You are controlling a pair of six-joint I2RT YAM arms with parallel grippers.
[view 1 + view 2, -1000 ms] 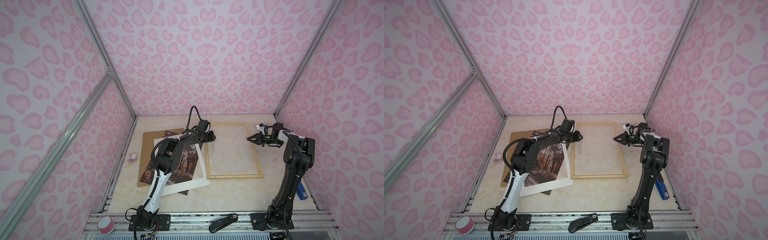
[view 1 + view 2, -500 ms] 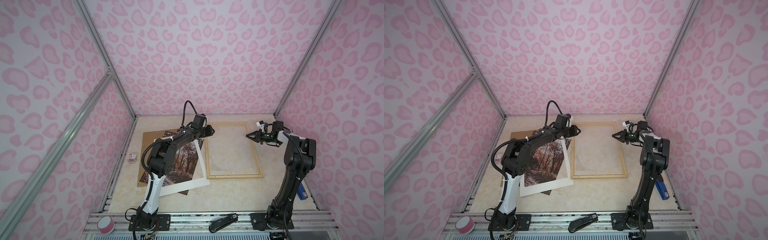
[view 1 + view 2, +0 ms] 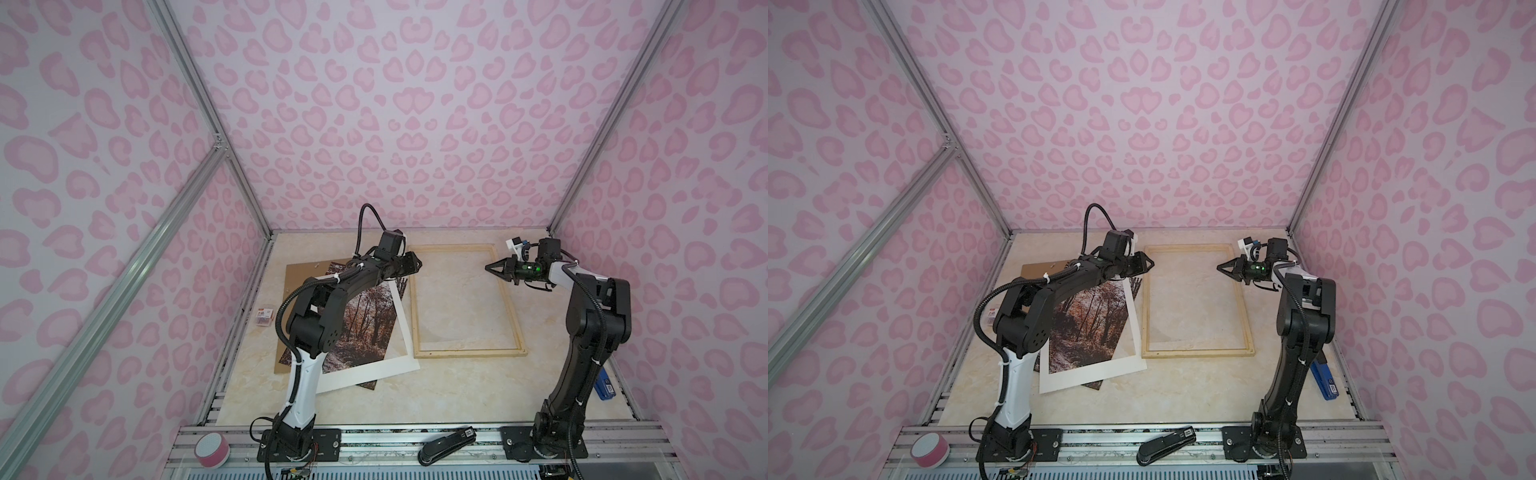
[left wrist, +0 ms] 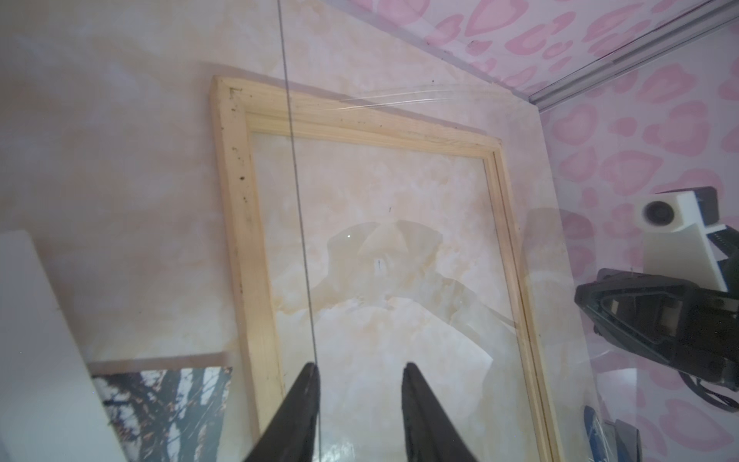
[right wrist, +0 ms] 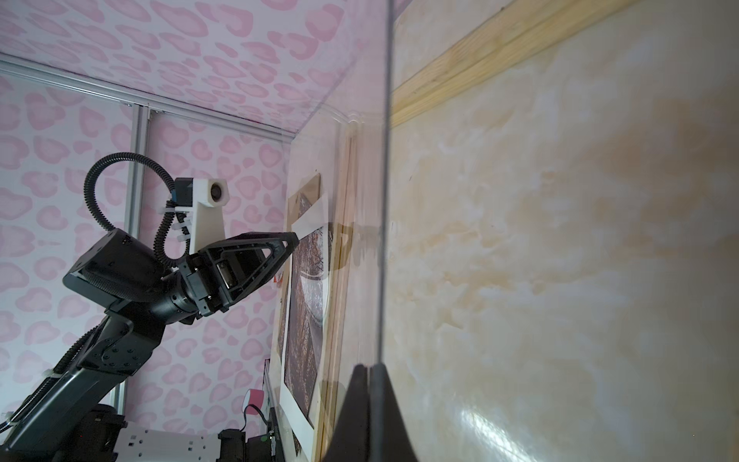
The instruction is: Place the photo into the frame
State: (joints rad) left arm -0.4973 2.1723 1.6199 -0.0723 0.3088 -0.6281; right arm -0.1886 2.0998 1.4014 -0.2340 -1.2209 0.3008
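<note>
Photo (image 3: 365, 328): autumn path, brown-orange trees. It lies flat and skewed on the table (image 3: 457, 395), just left of the frame (image 3: 469, 353) and not in it. The white mat (image 3: 374, 368) lies on top, so we see the print through its window. One corner pokes out past the mat beside the frame's left rail. The brown backing board (image 3: 303, 274) is under both.

Frame: thin pale wood strips, flat on the table, with marble showing through the opening.

Right gripper (image 5: 370, 368): jaws closed on the edge of a clear sheet (image 5: 386, 200), held above the frame. Left gripper (image 4: 360, 366): jaws apart. The sheet's edge meets the tip of one finger (image 4: 308, 384) and isn't clamped.

Writing: the stapler (image 3: 446, 444) on the front rail has a small label, too small to read. Same for the label on the blue tool (image 3: 604, 384) by the right wall and the print on the small box (image 3: 264, 316) at the left wall. The pink tape roll (image 3: 212, 449) shows no text.

View differences:
- In both top views we get the full layout, but the sheet barely shows.
- The wrist views show its edge as a thin line, plus scratches and reflections.
- The left wrist view also shows dark specks on the frame's wood and one photo corner (image 4: 168, 408).
- The right wrist view shows the left gripper (image 5: 294, 239) side-on.
</note>
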